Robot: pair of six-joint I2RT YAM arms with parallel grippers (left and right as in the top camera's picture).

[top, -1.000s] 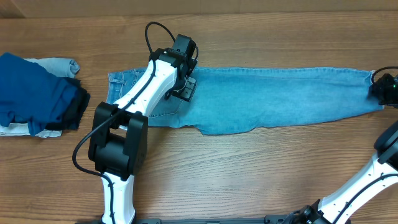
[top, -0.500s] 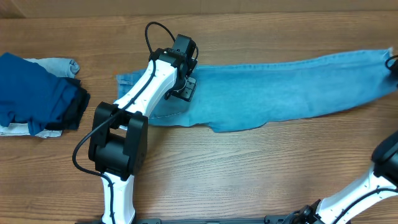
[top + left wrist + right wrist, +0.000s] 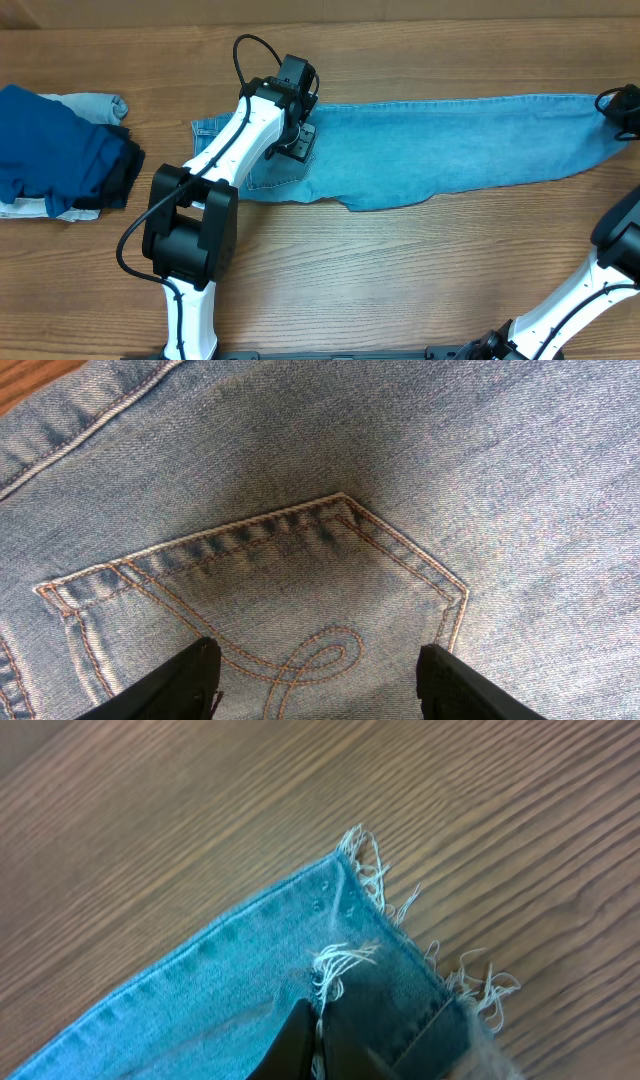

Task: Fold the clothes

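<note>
Denim jeans [image 3: 430, 140] are lying stretched flat across the wooden tabletop [image 3: 400, 280]. The waist end is sitting toward the left and the legs are running out to the right edge of the overhead view.

Your left gripper [image 3: 320, 680] is hanging over the seat of the jeans, just above a back pocket [image 3: 290, 590] with pale curled stitching. Its jaws are standing spread, one dark finger [image 3: 175, 685] on each side of the pocket's lower part, and nothing is sitting between them. You cannot tell from the wrist view whether the fingertips are touching the cloth or floating just above it.

Your right gripper [image 3: 330, 1040] is sitting at the far end of the legs, near the right edge of the tabletop. Its jaws are pressing together and pinching the denim just inside the frayed hem [image 3: 400, 940]. White loose threads are sticking out around the grip. The corner of the hem is lifting slightly off the wood there, while the rest of the leg is resting flat.

Well apart from the jeans, at the left edge of the tabletop, a dark navy folded garment [image 3: 50, 140] is lying on top of pale grey-white folded garments [image 3: 95, 103].
</note>
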